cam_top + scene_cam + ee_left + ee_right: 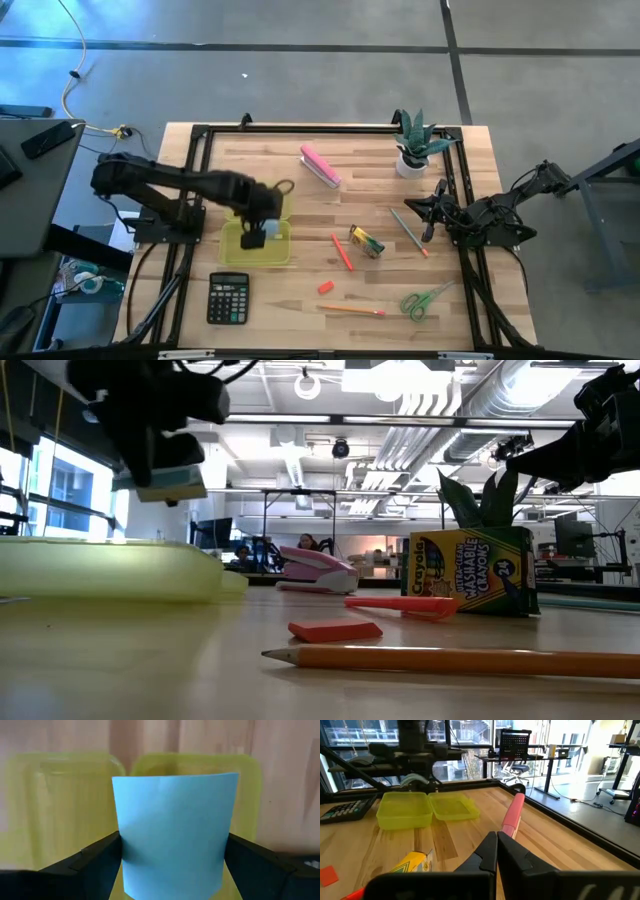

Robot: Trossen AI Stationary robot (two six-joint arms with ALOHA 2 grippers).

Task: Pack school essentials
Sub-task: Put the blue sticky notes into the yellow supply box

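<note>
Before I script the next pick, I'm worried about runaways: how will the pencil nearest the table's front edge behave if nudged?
The orange pencil lies flat on bare wood, so it probably rolls or skids easily. It looks thin and light, likely stiff; a sideways nudge might send it toward the red eraser.

an open-plan office or lab: desks [555,757], office chair [512,750], exposed ceiling ducts [480,400].

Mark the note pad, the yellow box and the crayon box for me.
note pad [172,835], left wrist view, middle of its blue face
yellow box [232,252], high view, bare floor
crayon box [468,572], low view, printed front
</note>
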